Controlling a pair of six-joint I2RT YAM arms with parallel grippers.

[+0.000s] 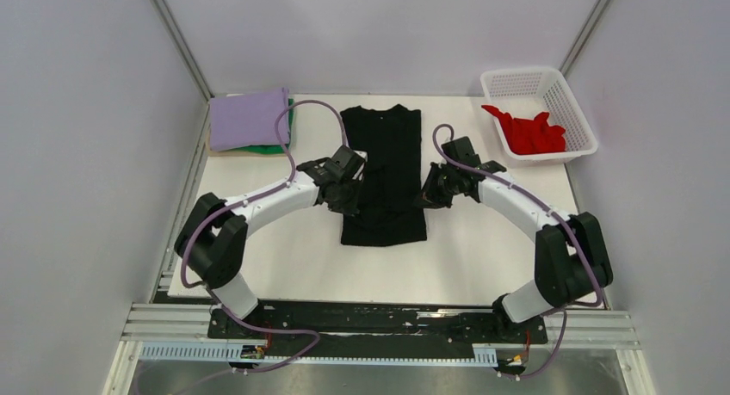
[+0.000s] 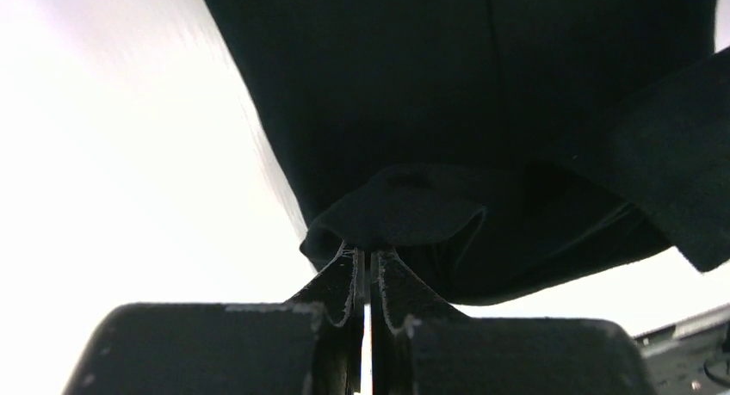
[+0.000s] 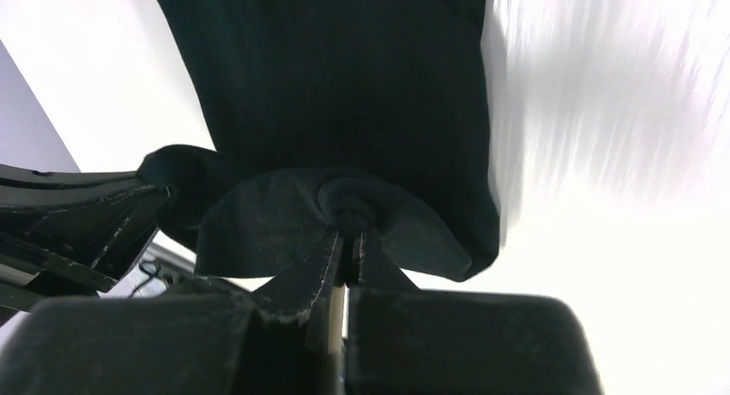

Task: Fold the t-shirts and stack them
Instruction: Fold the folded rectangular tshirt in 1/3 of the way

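Blocking part of the overhead view, both arms cover the side edges of the black cloth t-shirt (image 1: pixel 383 154); its neck label cannot be made out.

Green folded tee (image 1: pixel 274 149): mostly hidden beneath the lilac folded tee (image 1: pixel 248 118), far left corner of the white surface (image 1: pixel 482 249).

Red crumpled tee (image 1: pixel 529 132): in the white plastic lattice basket (image 1: pixel 578 111), far right.

Left arm: elbow bent, reaching inward to the shirt's left edge.

Right arm: mirrored, at the right edge.

Left fingers (image 2: pixel 351 270): closed on a raised pinch of black cloth at their tips.

Right fingers (image 3: pixel 331 256): closed likewise on a puckered fold.

Black shirt: lengthwise mid-surface, collar far, between the two arms.
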